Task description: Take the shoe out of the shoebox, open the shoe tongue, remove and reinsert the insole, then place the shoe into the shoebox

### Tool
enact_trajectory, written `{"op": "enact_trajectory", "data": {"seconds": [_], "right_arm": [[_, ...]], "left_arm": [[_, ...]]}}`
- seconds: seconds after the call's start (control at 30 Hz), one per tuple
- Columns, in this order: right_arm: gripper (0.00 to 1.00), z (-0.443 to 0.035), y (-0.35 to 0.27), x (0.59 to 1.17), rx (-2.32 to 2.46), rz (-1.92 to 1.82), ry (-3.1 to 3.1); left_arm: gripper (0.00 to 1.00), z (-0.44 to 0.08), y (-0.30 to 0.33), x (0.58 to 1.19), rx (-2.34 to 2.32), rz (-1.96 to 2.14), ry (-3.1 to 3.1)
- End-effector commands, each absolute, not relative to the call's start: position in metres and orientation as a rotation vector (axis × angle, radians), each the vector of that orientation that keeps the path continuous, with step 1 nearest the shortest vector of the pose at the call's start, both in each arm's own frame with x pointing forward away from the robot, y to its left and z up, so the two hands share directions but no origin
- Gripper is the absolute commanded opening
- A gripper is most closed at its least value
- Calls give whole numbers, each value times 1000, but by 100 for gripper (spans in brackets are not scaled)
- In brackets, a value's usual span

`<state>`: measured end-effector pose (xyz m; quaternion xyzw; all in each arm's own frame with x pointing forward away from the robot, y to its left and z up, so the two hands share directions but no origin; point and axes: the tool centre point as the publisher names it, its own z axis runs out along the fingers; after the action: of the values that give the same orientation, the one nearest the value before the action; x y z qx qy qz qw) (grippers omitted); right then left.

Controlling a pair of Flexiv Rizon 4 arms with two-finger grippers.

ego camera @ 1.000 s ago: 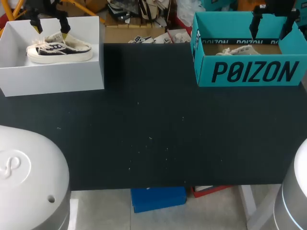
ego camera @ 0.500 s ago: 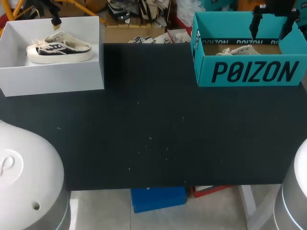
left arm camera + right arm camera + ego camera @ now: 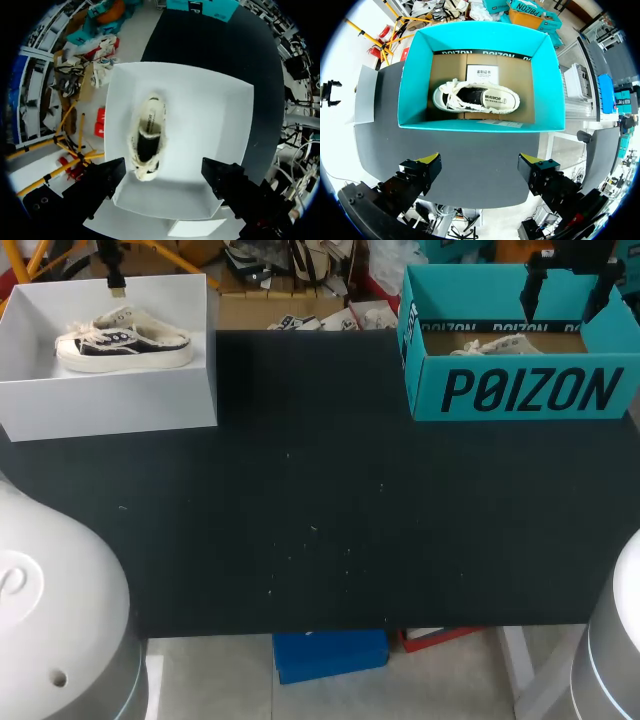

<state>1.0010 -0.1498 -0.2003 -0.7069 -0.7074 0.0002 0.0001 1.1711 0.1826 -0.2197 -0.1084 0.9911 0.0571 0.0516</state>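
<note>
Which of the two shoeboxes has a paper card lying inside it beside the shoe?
The teal cardboard shoebox: a white paper card lies on its brown floor. The white shoebox holds only a cream low-top shoe.

Bright, even light from overhead throughout, with no hard-edged shadows. In the head view, no glare on the matte black table (image 3: 320,520), only pale specks; a faint darker strip on it just beside the white box (image 3: 110,405), and a soft shadow under the shoe (image 3: 122,340). Teal box (image 3: 520,390) evenly lit outside, shaded within. In the left wrist view, white box floor close to washed out, grey shade along the wall nearest the left gripper (image 3: 164,174), itself dark against the white. In the right wrist view, table sheened to grey, soft shadow beneath the other shoe (image 3: 476,97), yellow catching light on the right gripper (image 3: 479,162).
</note>
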Motion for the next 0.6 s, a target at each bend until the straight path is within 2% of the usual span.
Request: {"op": "enact_trajectory", "data": {"seconds": [0.03, 0.6], "right_arm": [[100, -200, -150, 1001, -2221, 1, -2222], [100, -200, -150, 1001, -2221, 1, -2222]], "left_arm": [[100, -220, 185, 1168, 662, 171, 2952], [100, -277, 201, 1151, 519, 76, 2939]]}}
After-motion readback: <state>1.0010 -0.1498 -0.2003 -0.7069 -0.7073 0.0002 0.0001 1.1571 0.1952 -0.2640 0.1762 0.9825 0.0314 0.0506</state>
